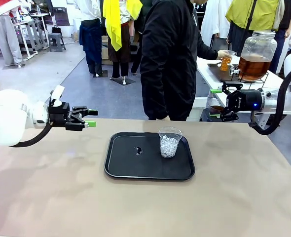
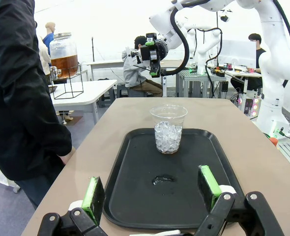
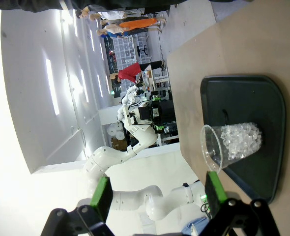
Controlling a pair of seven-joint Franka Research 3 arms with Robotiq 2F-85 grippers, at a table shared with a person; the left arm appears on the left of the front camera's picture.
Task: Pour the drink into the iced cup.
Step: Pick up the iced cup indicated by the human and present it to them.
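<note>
The iced cup (image 1: 169, 142), clear plastic and half full of ice, stands upright on the right part of a black tray (image 1: 121, 168). The drink (image 1: 254, 66) is amber liquid in a big glass dispenser jar (image 1: 258, 44) on a side table at the far right. There a person's hand holds a second clear cup (image 1: 226, 61) of amber liquid at the tap. My left gripper (image 1: 89, 118) hovers open, left of the tray. My right gripper (image 1: 215, 103) hovers open high over the table's right part. The left wrist view has the iced cup (image 2: 168, 130) ahead of the open fingers (image 2: 93, 196).
A person in a black jacket (image 1: 167, 59) stands at the far table edge, turned toward the jar. A small wet spot (image 1: 138, 150) lies on the tray left of the cup. The jar sits on a black wire stand (image 2: 69, 86). Bare tabletop surrounds the tray.
</note>
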